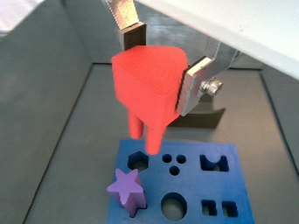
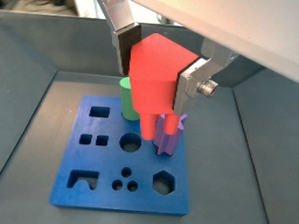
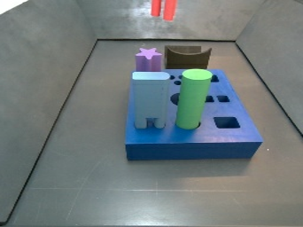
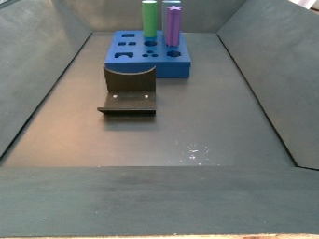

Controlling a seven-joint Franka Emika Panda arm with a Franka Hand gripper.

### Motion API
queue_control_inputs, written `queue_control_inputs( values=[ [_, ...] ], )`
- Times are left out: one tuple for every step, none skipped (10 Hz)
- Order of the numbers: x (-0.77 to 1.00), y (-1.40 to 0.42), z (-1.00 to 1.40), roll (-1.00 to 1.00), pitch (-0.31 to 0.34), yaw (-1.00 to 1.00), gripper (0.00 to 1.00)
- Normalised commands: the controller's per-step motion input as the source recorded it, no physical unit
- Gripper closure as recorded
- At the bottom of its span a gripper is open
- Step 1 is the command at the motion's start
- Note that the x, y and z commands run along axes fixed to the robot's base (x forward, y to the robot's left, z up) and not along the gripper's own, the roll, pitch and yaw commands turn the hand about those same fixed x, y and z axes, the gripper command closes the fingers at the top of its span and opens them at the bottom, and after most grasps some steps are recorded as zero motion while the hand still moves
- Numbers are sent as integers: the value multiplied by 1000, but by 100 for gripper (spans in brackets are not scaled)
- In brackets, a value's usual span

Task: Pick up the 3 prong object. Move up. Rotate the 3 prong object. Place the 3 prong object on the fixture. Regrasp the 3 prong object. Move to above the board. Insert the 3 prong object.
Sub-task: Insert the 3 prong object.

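Inspecting held piece: the 3 prong object (image 1: 149, 87), a bright red elongated plastic block, hangs prongs-down, high above the board; only its lower tip shows at the top edge of a side view (image 3: 165, 8).
Gripper: the two-finger gripper (image 2: 156, 70) is clamped on the red block's upper body, silver plates with dark pads pressed to opposite faces in both wrist views.
Board: the thick blue rectangular slab with shaped holes (image 2: 103, 175) lies below; its three-hole cluster (image 1: 176, 164) appears unoccupied.
Neighbours on board: purple star-topped peg (image 1: 128, 189), green cylinder (image 3: 193, 99) and pale blue block (image 3: 149, 99) already stand in it.
Fixture: the dark scooped block (image 4: 129, 96) sits empty on the floor beside the board.
Risk, alignment: prongs not matched to the three holes would likely jam on the board's top.
Risk, collision: descent near the purple peg or green cylinder could knock them.
Risk, slip: a tilt in the grasp may skew insertion.
Markings: no brand, label or writing legible.
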Motion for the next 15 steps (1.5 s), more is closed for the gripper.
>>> queue_control_inputs(
  values=[
    [97,89,-91,-57,-129,-643,100],
    [60,91,-146,-29,-130,-626,100],
    [43,97,-203,0,-110,-600,100],
    [40,120,-234,0,-106,-583,100],
    [31,114,-243,0,-94,-557,100],
    [23,100,-249,0,-90,-534,100],
    [20,69,-211,0,-106,-580,100],
    [17,83,-197,0,-96,-523,100],
    [37,94,-214,0,-104,-520,100],
    [91,89,-243,0,-101,-523,100],
    [189,91,-283,0,-104,-494,100],
    [197,71,-274,0,-101,-486,100],
    [169,80,-320,0,-91,-469,100],
    [151,71,-320,0,-83,-477,100],
    [146,69,-354,0,-53,-449,100]
  ],
)
